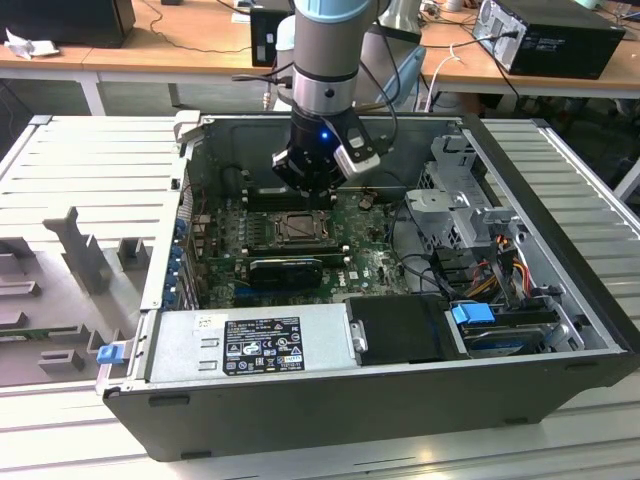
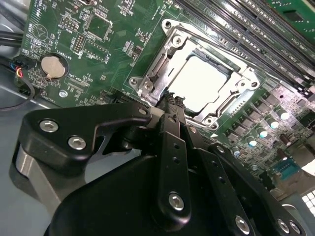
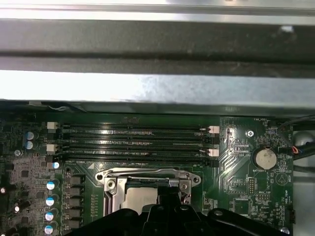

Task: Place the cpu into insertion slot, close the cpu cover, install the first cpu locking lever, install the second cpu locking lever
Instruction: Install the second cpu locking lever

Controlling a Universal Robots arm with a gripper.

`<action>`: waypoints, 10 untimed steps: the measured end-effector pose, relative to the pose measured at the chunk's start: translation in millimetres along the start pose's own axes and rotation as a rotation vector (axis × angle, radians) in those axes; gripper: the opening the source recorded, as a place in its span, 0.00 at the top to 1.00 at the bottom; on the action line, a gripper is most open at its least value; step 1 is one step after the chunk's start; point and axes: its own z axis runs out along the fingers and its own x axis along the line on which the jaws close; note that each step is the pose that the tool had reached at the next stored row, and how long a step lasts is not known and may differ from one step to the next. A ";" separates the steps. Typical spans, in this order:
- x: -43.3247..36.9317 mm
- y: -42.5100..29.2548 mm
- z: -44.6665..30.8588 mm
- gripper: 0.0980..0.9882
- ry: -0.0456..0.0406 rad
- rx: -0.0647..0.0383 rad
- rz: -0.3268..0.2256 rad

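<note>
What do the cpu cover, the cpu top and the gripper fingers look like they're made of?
cpu cover: looks like bare stamped metal, silver-grey, with bright glints along its edges. cpu: a smooth pale top, likely metal; glare washes it out, so the finish is uncertain. Fingers of the gripper: matte black with silver screw heads; plastic or coated metal, I cannot tell which.

Grey cylindrical arm (image 1: 325, 45) with a pale blue ring at the top and a black collar lower down, lit by a small blue lamp. Black cables looped alongside. White-and-black camera block clipped on the exterior view's right. Matte black hand (image 2: 170, 105), built of jointed links (image 2: 74, 132) studded with silver screw heads, narrowing to slim fingers (image 2: 172, 128).
</note>
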 end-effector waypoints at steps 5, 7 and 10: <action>0.0 -0.7 -1.3 0.99 0.0001 0.000 0.000; 0.0 -3.0 -1.4 0.99 0.0000 0.000 0.000; 0.1 -5.5 -1.6 0.99 0.0000 0.000 0.001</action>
